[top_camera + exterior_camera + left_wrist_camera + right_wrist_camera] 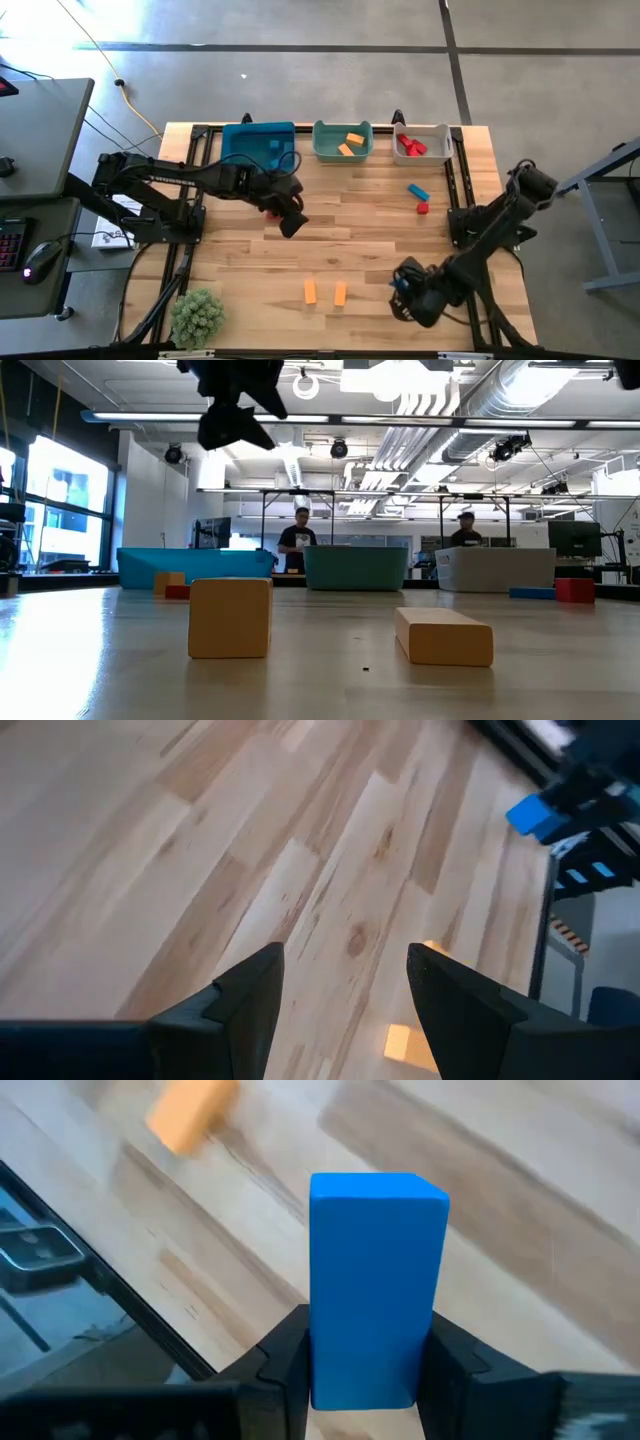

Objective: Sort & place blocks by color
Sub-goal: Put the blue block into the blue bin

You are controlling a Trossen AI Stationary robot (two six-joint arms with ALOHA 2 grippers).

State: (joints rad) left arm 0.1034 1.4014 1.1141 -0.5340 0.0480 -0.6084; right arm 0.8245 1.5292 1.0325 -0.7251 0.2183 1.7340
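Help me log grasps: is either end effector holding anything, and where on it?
The right end effector clamps a blue block by the two side faces of its lower end. The left end effector is open and holds nothing.

I found nothing I could read. The table, the bins and the blocks bore no letters, numbers or marks that I could make out. The blue block between my right fingers showed a plain face. The keyboard on the desk beside the table was too small to give up any characters, and so was the paper lying by my left arm's base. Striped markings at the table's edge in my left wrist view carried no words. Screens in the room behind the table were too far off to read.
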